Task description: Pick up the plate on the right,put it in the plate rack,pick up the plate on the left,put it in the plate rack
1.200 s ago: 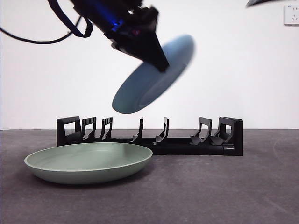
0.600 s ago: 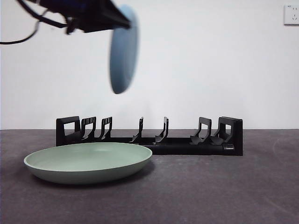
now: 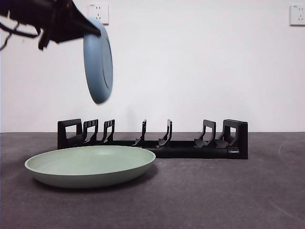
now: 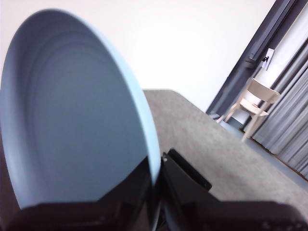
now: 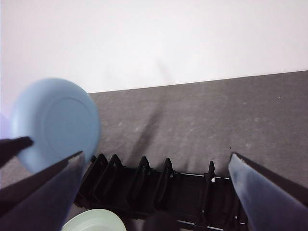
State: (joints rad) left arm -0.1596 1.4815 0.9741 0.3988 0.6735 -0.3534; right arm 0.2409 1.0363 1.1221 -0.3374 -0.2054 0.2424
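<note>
Front view, upper left of the frame: the left pincer [image 3: 93, 29] pinches the blue plate [image 3: 98, 60] by its rim, on edge, high above the plate rack [image 3: 152, 139]. I'd lower it straight into a slot, keeping clear of the green plate [image 3: 90, 165] on the desk [image 3: 228, 195]. The right pincer [image 5: 154, 192] waits, spread.
</note>
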